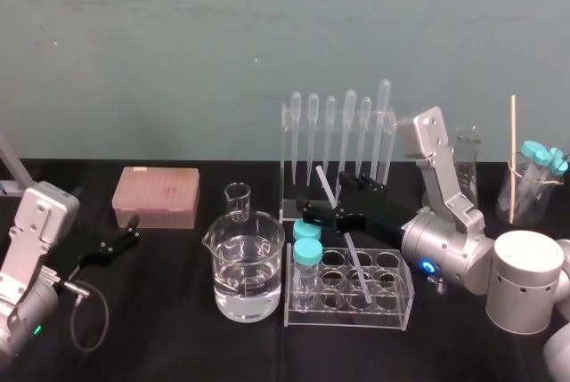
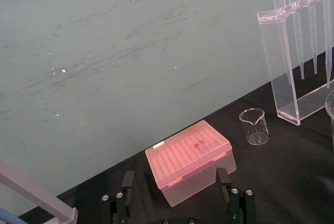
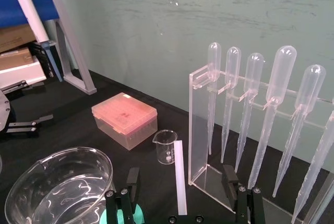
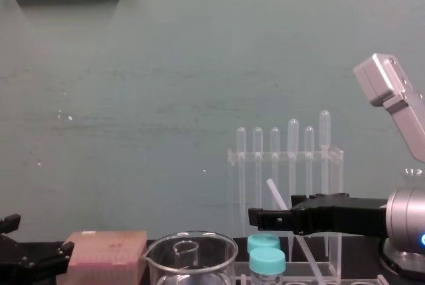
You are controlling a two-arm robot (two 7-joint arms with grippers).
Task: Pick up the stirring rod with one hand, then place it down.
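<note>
The stirring rod is a long, thin, straight stick, milky-white and half see-through, of even thickness with plain blunt ends. Its lower end stands in a front cell of the clear test tube rack. From there it leans up and back toward the rack's left rear, and its top end rises well above the rack. In the chest view the rod is a pale slanted bar crossing in front of the pipette stand.

The right gripper hangs over the rack's back edge, reaching in from the rack's right. Its fingers are spread wide. The rod runs up between them without touching either one.

The left gripper rests low, far to the rack's left, past the large beaker of water that stands just beside the rack. Its fingers are also spread and hold nothing. They point at the pink tip box, which sits on the black bench to the left of the rack and further back.

Two teal-capped vials stand in the rack's left cells. A small empty beaker stands behind the large beaker, left of the rack.
</note>
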